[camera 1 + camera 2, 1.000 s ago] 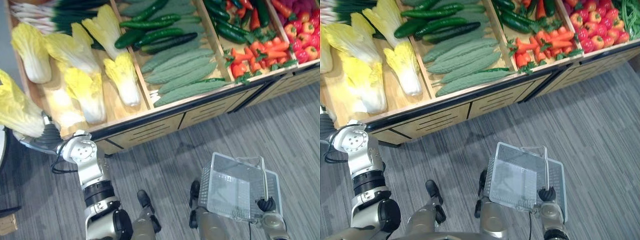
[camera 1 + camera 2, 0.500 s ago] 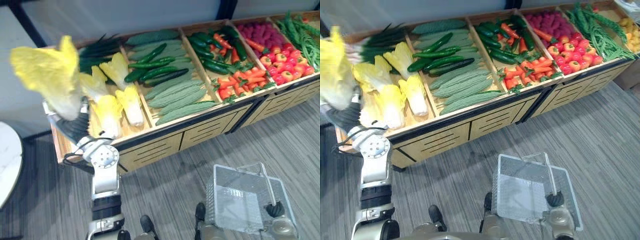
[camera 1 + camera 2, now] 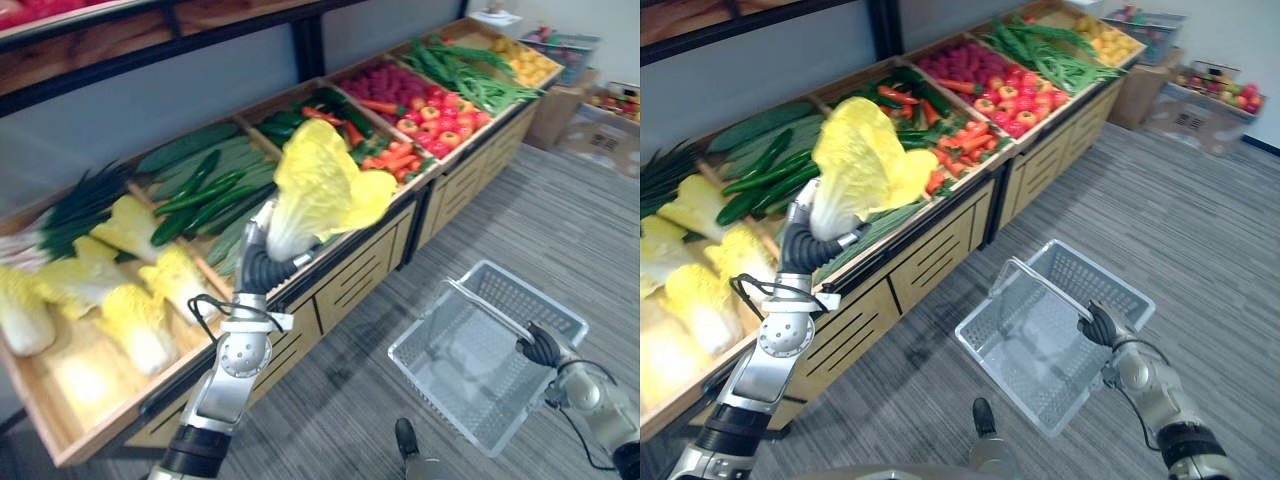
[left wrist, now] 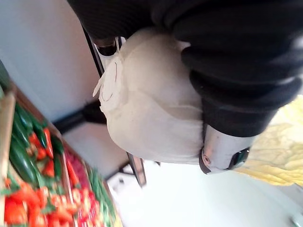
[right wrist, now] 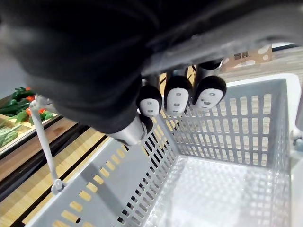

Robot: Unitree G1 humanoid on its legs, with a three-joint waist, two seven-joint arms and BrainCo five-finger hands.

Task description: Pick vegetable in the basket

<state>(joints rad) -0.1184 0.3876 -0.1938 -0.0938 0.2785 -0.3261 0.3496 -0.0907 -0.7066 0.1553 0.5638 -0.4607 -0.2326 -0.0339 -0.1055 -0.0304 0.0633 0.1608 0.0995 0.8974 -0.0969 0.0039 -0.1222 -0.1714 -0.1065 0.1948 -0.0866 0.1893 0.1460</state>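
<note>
Napa cabbage (image 3: 320, 185): clear of the wooden produce stand (image 3: 375, 262), which runs behind and below the left hand (image 3: 258, 265). Yellow leaves fan out above that hand; the white base sits in its curled fingers (image 4: 222, 156), firmly gripped. Grey mesh basket (image 3: 1092, 268): hangs under the right hand (image 3: 1100, 327), over the floor, well apart from the left hand and lower. Basket interior bare. Right hand's fingers wrapped round the basket handle (image 3: 1045, 288), closed tight on it.
</note>
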